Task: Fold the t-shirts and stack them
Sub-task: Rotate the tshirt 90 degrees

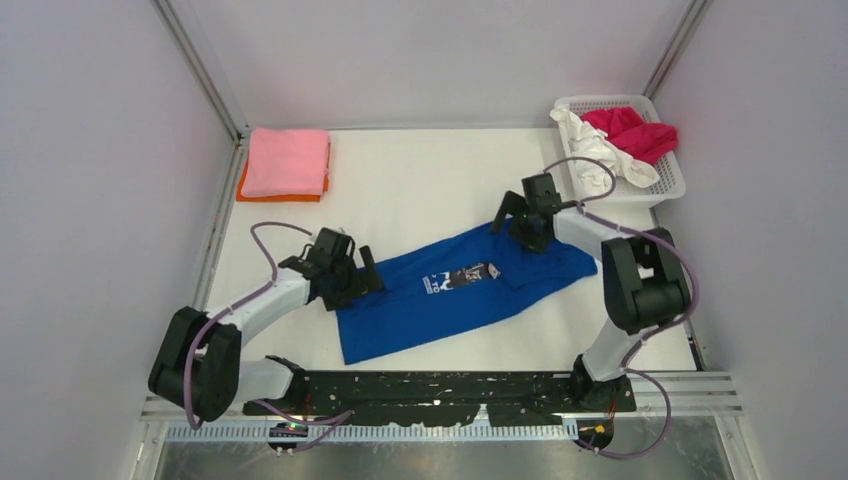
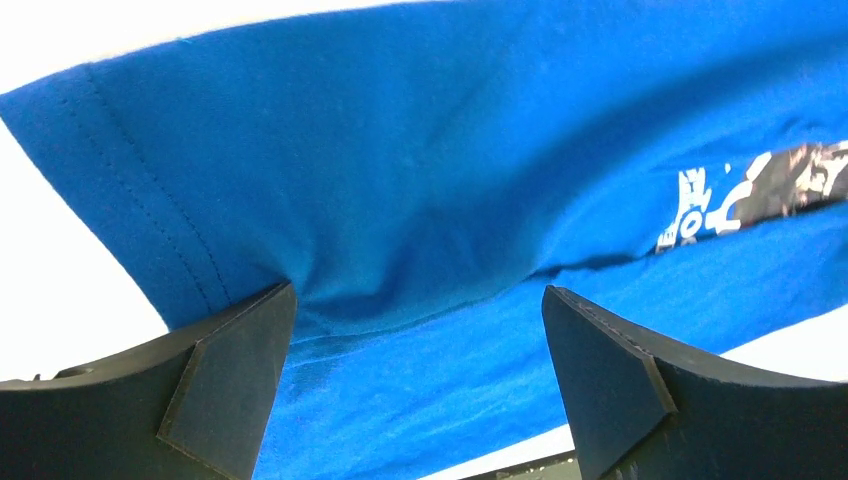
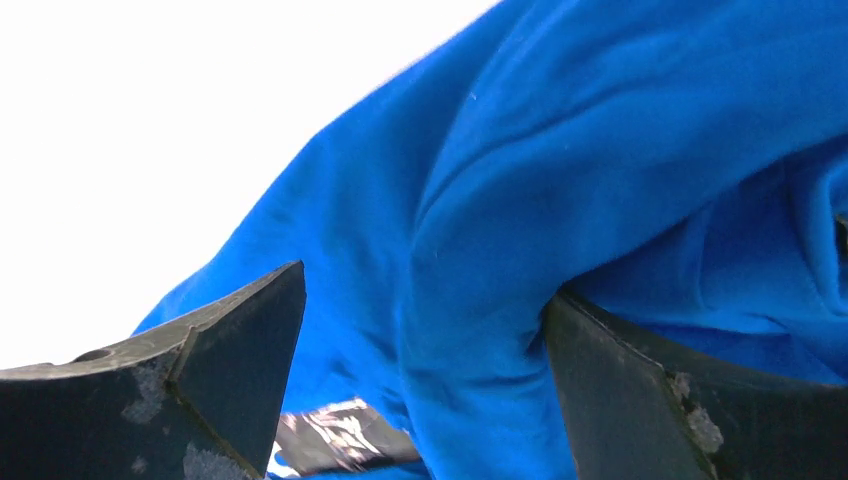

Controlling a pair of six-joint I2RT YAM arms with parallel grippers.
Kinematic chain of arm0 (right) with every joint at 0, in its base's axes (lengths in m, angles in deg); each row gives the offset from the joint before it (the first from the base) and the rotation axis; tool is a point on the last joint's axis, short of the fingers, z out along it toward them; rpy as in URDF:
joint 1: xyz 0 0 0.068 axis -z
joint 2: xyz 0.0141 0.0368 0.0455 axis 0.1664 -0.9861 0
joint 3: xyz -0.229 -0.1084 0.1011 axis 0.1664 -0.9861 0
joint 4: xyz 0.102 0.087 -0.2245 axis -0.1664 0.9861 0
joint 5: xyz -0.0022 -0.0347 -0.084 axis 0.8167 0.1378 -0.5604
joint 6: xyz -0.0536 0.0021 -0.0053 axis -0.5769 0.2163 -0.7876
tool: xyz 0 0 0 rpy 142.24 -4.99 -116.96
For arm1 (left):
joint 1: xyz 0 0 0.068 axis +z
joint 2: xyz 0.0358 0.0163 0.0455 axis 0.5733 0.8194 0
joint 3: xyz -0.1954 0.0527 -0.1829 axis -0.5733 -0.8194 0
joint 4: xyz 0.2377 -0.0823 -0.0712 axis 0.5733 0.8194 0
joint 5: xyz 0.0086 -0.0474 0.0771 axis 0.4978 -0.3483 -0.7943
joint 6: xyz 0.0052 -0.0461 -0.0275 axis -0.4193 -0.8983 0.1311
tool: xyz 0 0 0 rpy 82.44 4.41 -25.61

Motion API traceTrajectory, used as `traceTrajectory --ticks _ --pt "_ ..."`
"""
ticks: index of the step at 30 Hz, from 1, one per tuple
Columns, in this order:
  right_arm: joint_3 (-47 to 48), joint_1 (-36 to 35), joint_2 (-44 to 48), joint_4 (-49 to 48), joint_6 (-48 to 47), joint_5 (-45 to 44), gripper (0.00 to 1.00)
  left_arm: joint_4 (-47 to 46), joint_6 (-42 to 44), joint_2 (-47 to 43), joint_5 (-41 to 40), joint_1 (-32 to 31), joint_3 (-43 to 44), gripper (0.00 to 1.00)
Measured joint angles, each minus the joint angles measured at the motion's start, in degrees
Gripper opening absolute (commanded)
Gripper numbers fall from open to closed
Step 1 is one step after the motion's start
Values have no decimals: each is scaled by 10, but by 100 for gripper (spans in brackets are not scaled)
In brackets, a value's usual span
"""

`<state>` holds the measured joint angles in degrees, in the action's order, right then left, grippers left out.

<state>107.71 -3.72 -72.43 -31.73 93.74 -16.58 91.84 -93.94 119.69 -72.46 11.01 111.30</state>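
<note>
We see the left gripper [image 2: 415, 300] and right gripper [image 3: 425, 290] both spread wide, clamping nothing; the royal-blue t-shirt [image 1: 440, 318] lies stretched between the 2, its folds sitting between each claw's fingers.

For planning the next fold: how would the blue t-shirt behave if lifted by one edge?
The blue t-shirt would probably droop limply, since it lies folded and wrinkled. It looks thin, so likely light. Pushed, it may bunch up rather than slide.
</note>
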Motion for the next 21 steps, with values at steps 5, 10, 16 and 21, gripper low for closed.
traceTrajectory --ticks 5,10,16,21 --pt "203 -21 -158 26 -1 22 95 -28 -56 -83 1 -9 -66 100" --pt "415 -31 -302 59 -3 57 95 -43 -121 -114 -3 -71 -91 99" --pt "660 -61 -448 135 -4 73 95 -68 -184 -89 -17 -174 -83 100" --pt "795 -81 -531 144 43 82 95 -80 -214 -16 -31 -261 -33 100"
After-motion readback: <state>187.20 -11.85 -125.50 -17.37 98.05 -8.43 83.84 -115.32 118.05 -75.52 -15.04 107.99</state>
